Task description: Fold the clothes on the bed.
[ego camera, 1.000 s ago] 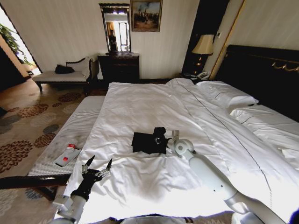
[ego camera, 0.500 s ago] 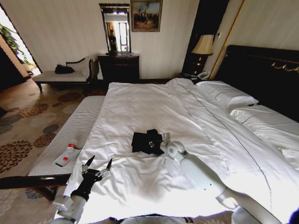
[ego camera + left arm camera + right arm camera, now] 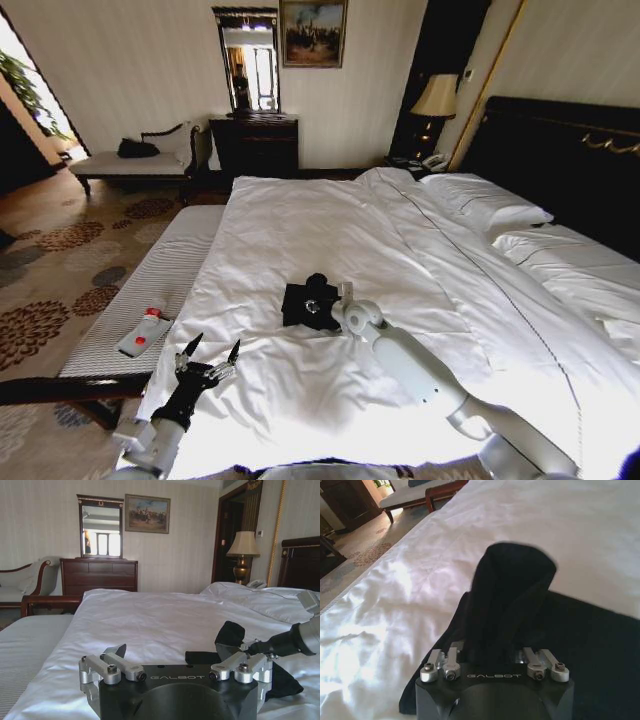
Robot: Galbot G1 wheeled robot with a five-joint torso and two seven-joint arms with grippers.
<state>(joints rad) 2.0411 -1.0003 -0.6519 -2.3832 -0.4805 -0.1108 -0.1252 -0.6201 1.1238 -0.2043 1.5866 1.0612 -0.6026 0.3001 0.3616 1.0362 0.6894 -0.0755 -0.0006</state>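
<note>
The black clothes (image 3: 297,301) lie as a small folded bundle on the white duvet of the bed (image 3: 300,215), near its middle front. My right gripper (image 3: 318,299) is over the bundle, opening around a fold of it. In the right wrist view that fold of the clothes (image 3: 512,590) stands up in a hump between the fingers of the right gripper (image 3: 495,656). My left gripper (image 3: 212,352) hangs open at the bed's near left corner, apart from the fabric. The left wrist view shows the left gripper (image 3: 175,655), with the clothes (image 3: 282,682) and my right arm (image 3: 292,639) beyond it.
A striped bench (image 3: 165,275) runs along the bed's left side with a small white and red item (image 3: 143,333) on it. Pillows (image 3: 485,205) and a dark headboard (image 3: 560,150) are at the right. A dresser (image 3: 255,145) and a chaise (image 3: 130,162) stand by the far wall.
My right gripper has moved left across the bundle, carrying the fold with it, and the bundle now looks narrower. The left arm has not moved.
</note>
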